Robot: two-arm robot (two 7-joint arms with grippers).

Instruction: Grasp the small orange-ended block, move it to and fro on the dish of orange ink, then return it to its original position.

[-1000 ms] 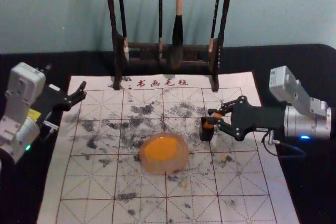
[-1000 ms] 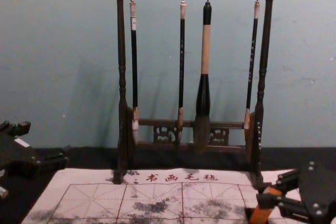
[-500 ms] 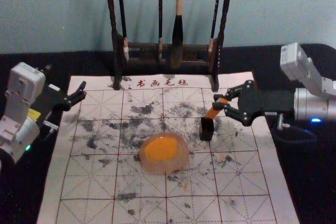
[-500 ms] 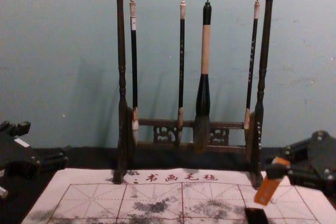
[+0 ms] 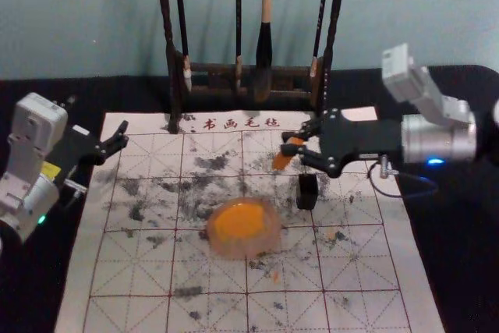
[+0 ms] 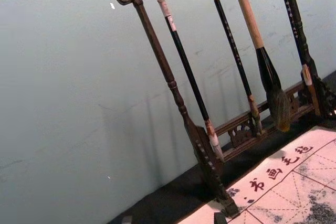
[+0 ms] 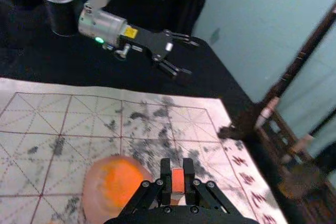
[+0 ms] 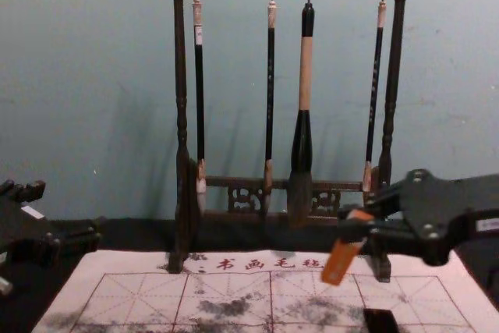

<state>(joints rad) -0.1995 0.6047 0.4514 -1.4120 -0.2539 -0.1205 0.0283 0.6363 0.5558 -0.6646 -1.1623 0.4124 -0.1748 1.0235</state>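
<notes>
Head view has the right gripper over the mat, jaws closed on the tilted orange block, beyond the ink dish and near the black box. The left gripper, parked by the mat's left edge, has empty, parted jaws.

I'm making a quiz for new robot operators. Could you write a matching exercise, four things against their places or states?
Things
1. Orange block
2. Black box
3. Dish
4. Left gripper

Places or states
A. Holding orange ink
B. Open, at the left side of the mat
C. Pinched and tilted in the right gripper, above the mat
D. Standing on the mat, on the robot's right of the ink

Right pairs: 1-C, 2-D, 3-A, 4-B
</notes>
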